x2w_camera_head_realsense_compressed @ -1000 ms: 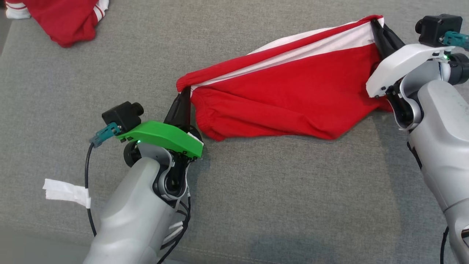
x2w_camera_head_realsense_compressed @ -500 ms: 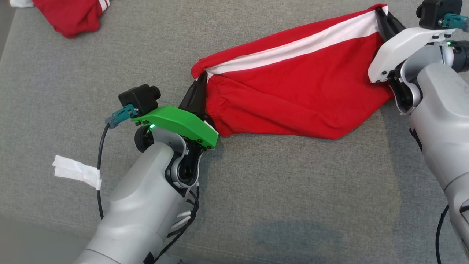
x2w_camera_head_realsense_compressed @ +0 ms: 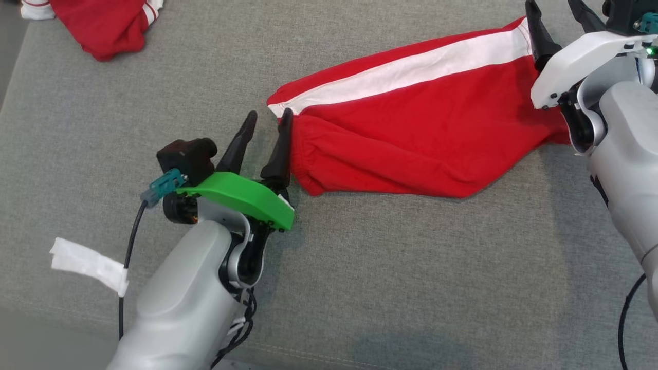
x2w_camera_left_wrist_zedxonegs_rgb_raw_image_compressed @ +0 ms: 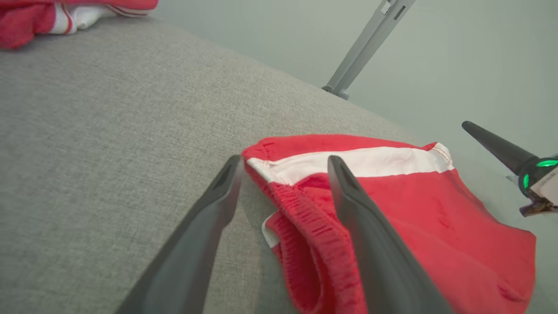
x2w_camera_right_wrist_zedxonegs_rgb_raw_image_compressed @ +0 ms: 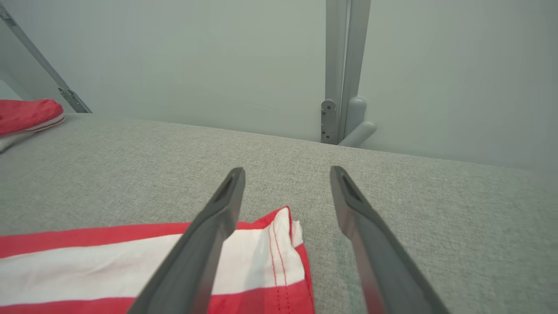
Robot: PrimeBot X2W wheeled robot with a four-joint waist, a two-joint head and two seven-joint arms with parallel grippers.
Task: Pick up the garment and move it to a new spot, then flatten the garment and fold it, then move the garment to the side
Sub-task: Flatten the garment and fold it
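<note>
Garment (x2w_camera_head_realsense_compressed: 411, 133) lies between left gripper (x2w_camera_head_realsense_compressed: 268, 114) and right gripper (x2w_camera_head_realsense_compressed: 552, 7), both spread wide; left wrist view shows waistband (x2w_camera_left_wrist_zedxonegs_rgb_raw_image_compressed: 305, 209).

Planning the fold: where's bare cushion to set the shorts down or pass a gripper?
Widest free patch: cushion on the near side of the shorts, between left arm and right arm. Also free: the strip between the shorts and the other garment at far left. Crowded: both ends of the shorts, open left gripper at one, open right gripper at the other.
</note>
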